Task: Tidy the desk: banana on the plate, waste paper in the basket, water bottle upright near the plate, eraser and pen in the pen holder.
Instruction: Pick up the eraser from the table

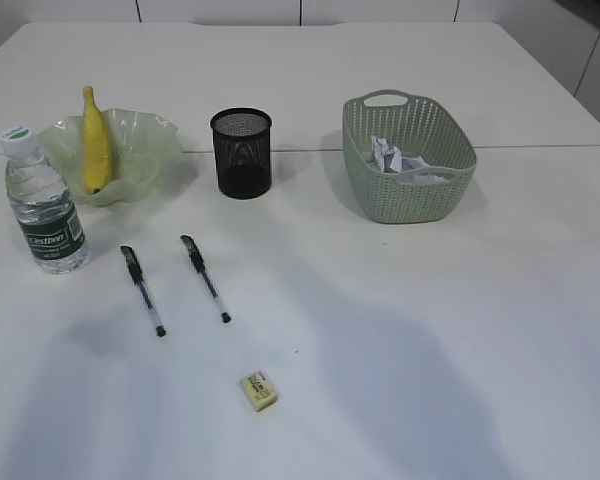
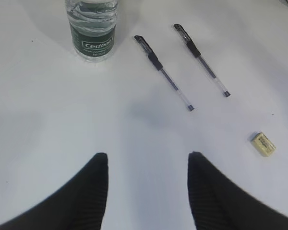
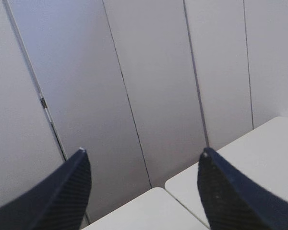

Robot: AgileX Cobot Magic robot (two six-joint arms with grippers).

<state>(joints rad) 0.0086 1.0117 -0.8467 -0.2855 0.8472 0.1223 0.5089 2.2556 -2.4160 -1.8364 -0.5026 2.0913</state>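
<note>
A banana (image 1: 95,140) lies on the pale green wavy plate (image 1: 152,128) at the far left. Beside the plate, a water bottle (image 1: 43,202) stands upright. Two black pens (image 1: 142,290) (image 1: 205,278) lie side by side on the white table, and a yellow eraser (image 1: 259,390) lies nearer the front. The black mesh pen holder (image 1: 242,153) stands mid-table. Waste paper (image 1: 395,160) sits in the green basket (image 1: 372,185). In the left wrist view my left gripper (image 2: 147,155) hangs open above bare table, short of the bottle (image 2: 92,26), pens (image 2: 164,72) (image 2: 201,59) and eraser (image 2: 263,144). My right gripper (image 3: 142,152) is open, facing the wall panels.
A seam between two tabletops runs across behind the plate and basket. Only a dark blur of the right arm shows in the exterior view, at the top right corner. White wall panels (image 3: 149,81) and a table corner (image 3: 249,158) fill the right wrist view.
</note>
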